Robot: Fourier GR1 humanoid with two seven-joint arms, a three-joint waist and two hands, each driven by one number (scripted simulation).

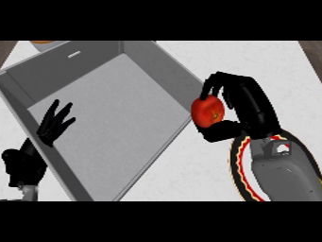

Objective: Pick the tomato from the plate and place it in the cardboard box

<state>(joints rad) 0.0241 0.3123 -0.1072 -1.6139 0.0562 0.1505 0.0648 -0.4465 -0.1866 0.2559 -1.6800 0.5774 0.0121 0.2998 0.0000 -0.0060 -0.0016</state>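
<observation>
Head view. The fingers (pixel 216 85) and thumb of the right hand (pixel 243 106) curl round the tomato (pixel 208 112), pinching it between them; the red fruit is held above the white counter (pixel 191 160), just beside the right wall of the cardboard box (pixel 181 75), outside its rim. Behind the hand, the grey right forearm (pixel 282 172) runs down to the lower edge, and beneath it a plate (pixel 239 170) with a red-and-yellow rim shows only as a curved strip. The box, grey inside, stands open and tilted across the left half of the view. The left hand (pixel 52 124) shows at the lower left over the box floor, fingers straight and spread, holding nothing. An orange object (pixel 43 42), largely cut off, lies at the top edge beyond the box
</observation>
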